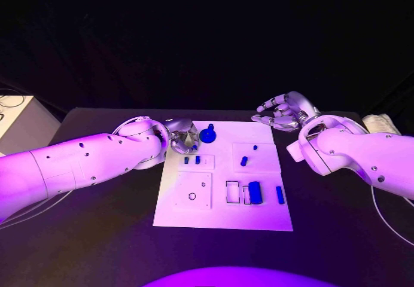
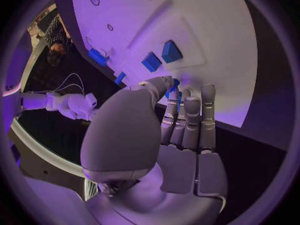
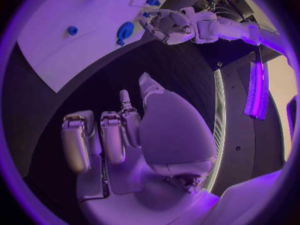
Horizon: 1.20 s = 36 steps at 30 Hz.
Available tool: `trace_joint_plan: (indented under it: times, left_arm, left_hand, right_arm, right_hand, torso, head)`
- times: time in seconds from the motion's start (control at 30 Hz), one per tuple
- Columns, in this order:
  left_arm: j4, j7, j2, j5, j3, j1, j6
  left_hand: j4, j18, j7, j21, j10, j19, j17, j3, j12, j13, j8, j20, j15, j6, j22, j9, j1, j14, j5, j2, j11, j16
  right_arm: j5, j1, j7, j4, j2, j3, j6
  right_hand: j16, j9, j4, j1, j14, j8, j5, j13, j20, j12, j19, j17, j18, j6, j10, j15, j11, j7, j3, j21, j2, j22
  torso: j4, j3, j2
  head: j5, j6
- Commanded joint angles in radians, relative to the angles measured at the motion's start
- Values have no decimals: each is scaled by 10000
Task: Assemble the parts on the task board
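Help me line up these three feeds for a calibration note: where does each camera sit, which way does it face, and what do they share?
Head view: on the robot's head, looking down at the white board; both arms enter, left hand, right hand.
Left wrist view: behind the left hand, facing the board and blue parts.
Right wrist view: behind the right hand, facing across the black table toward the board.
Shared: board and left hand appear in all three.

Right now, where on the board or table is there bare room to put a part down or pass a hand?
Free: the task board's near strip, below the large blue block, and the black table beyond its near edge. Crowded: the far left corner, where the left hand sits against the round blue part. The right hand hangs off the far right corner.
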Motion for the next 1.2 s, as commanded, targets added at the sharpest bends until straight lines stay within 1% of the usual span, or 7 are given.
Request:
trace_joint_plan:
  times: [0.03,0.3,0.4,0.9,1.0,1.07,1.2]
  left_arm:
    - [4,90,3,97,3,-2,129]
    - [-3,63,-3,102,3,-2,113]
    - [-2,59,-4,96,3,-2,84]
    - [57,194,-71,137,9,-9,-102]
    - [211,401,-196,289,82,-60,-184]
    - [352,617,-305,451,161,-110,-325]
    - [766,1002,-571,936,353,-174,-556]
  left_hand:
    - [-3,96,-26,-66,-94,-83,-42,-85,45,18,-102,34,20,-106,-29,-25,-23,-88,-15,23,1,48]
    - [30,100,-73,-106,-241,-121,-125,-199,99,22,-336,91,85,-382,-64,-87,-60,-136,-17,-50,70,70]
    - [155,132,-50,-249,-494,-246,-408,-537,183,32,-593,153,160,-736,-198,-150,-127,-351,6,-120,122,52]
    - [583,150,-203,-460,-1111,-276,-763,-1705,625,66,-930,258,257,-1269,-384,-166,262,-558,42,77,226,149]
    - [932,148,-303,-551,-1468,-293,-986,-2545,741,-13,-1047,323,328,-1479,-448,-199,591,-706,70,223,308,178]
    - [1479,156,-367,-641,-1811,-303,-1119,-3564,924,-122,-1093,385,412,-1596,-517,-221,1071,-782,106,341,371,277]
    - [1529,147,-375,-737,-2061,-327,-1085,-4133,958,-234,-1099,437,451,-1628,-585,-227,1099,-731,129,350,440,364]
  right_arm:
    - [-73,-5,28,0,7,1,110]
    - [-73,-5,28,-4,7,1,105]
    - [-73,-6,27,-6,9,0,107]
    - [-77,-16,10,-70,19,-1,155]
    - [-78,-20,-13,-129,18,-2,238]
    - [-79,-25,-17,-165,13,-4,298]
    - [-84,-47,2,-231,4,-8,395]
  right_hand:
    - [-48,0,38,-46,976,38,18,1195,20,-29,984,2321,-111,-82,-72,9,-16,-10,14,-62,66,2543]
    - [-52,-1,33,-41,975,37,17,1183,20,-43,979,2314,-108,-88,-85,9,-16,-9,14,-73,63,2536]
    - [-52,-1,33,-41,975,37,17,1183,20,-43,979,2314,-108,-88,-85,9,-16,-9,14,-73,63,2536]
    - [-61,-3,22,-25,970,36,17,1146,20,-86,967,2298,-101,-103,-126,9,-14,-6,18,-96,55,2520]
    - [-70,-7,-4,12,965,34,16,750,21,-535,941,2282,-87,-131,-539,12,-11,0,24,-148,33,2486]
    - [-111,-8,-11,30,945,40,16,495,23,-833,898,2210,-64,-151,-801,13,-8,2,29,-234,17,2428]
    - [-252,4,11,72,876,107,16,-696,14,-2195,765,1987,5,-193,-1853,-7,-26,-11,63,-504,-15,2254]
  torso:
    - [-5,3,-4]
    - [0,2,1]
    - [0,0,2]
    - [-4,0,-4]
    - [-10,-7,-1]
    - [-6,-14,-4]
    - [2,-14,-7]
  head:
    - [-2,-1]
    - [-7,4]
    - [-7,8]
    - [-3,34]
    - [-9,48]
    - [-25,52]
    - [-52,61]
